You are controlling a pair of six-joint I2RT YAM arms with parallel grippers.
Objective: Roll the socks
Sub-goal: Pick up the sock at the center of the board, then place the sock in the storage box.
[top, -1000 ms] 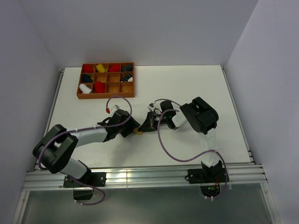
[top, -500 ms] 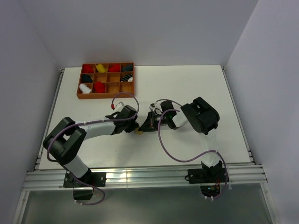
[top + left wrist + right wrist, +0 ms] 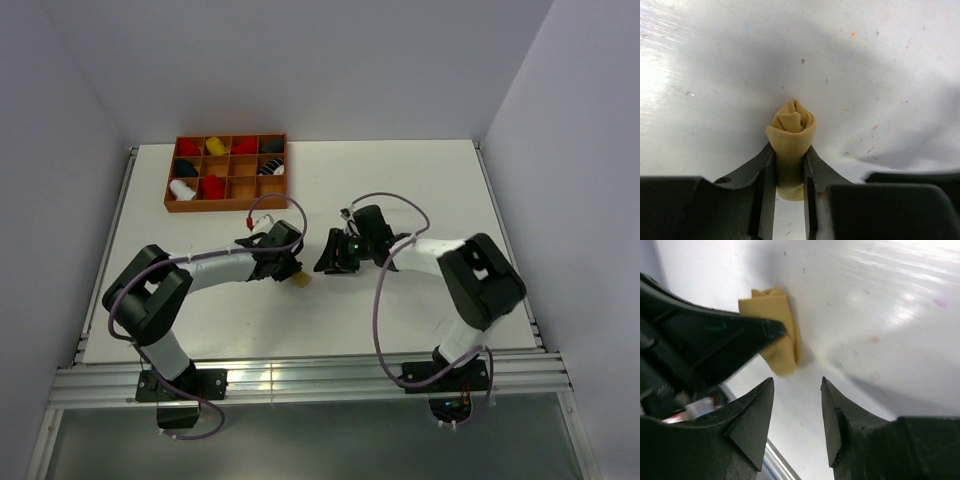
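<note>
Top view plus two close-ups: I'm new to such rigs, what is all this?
Two robot arms are bolted at the near edge of the table. The top view looks down from above and behind them. Each close-up comes from a camera on one wrist, so its own fingers show. The left gripper is clamped on a rolled tan sock on the table. The right gripper stands open beside it, holding nothing. At the far left sits a wooden tray with coloured bundles in several compartments.
</note>
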